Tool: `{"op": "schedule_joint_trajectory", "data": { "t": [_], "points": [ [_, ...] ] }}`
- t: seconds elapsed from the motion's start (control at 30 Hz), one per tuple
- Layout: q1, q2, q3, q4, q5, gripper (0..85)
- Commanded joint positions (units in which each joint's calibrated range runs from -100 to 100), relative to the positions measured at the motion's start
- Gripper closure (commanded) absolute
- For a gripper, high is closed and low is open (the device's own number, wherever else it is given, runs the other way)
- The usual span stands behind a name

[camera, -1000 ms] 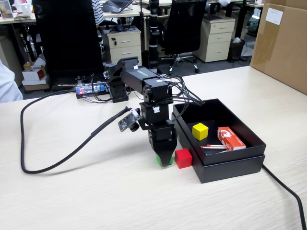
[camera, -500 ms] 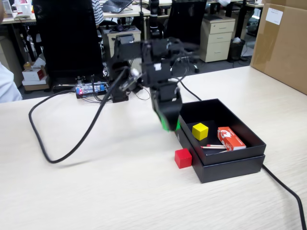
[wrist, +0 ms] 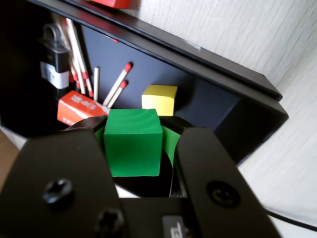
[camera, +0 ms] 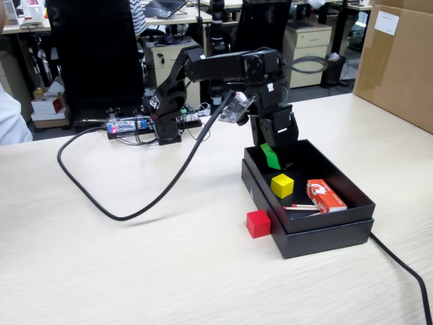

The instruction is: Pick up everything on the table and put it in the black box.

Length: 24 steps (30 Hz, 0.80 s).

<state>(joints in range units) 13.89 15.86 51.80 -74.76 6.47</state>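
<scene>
Tool [wrist: 143,148] grips green cube [wrist: 133,141]; matchsticks [wrist: 116,87] clear in both views.

Green cube [camera: 270,156] held above the black box [camera: 352,196]; yellow cube [camera: 282,185] inside the box; red cube [camera: 258,223] outside, touching the box's wall.

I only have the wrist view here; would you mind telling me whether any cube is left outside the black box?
Observer: Yes, the red cube sits on the table, against the black box near its front corner.
Operator: Thank you. Where is the gripper relative to the box?
Observer: The gripper hangs over the box's back end, clamping the green cube above the floor.
Operator: Is the yellow cube directly beneath?
Observer: No, the yellow cube lies nearer the front.
</scene>
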Motion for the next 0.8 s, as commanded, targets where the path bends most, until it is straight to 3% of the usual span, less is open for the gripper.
{"op": "schedule_joint_trajectory", "data": {
  "t": [0.0, 0.47, 0.5, 0.53, 0.77],
  "points": [
    [-1.37, 4.74, 3.41, 0.33, 0.0, 84.6],
    [-1.95, 11.85, 4.86, 0.24, 0.05, 84.1],
    [-1.95, 11.97, 4.86, 0.24, 0.0, 79.1],
    [-2.0, 11.85, 4.04, 0.16, -0.1, 64.8],
    [-2.05, 5.66, 2.41, 0.16, -0.24, 43.9]
  ]
}}
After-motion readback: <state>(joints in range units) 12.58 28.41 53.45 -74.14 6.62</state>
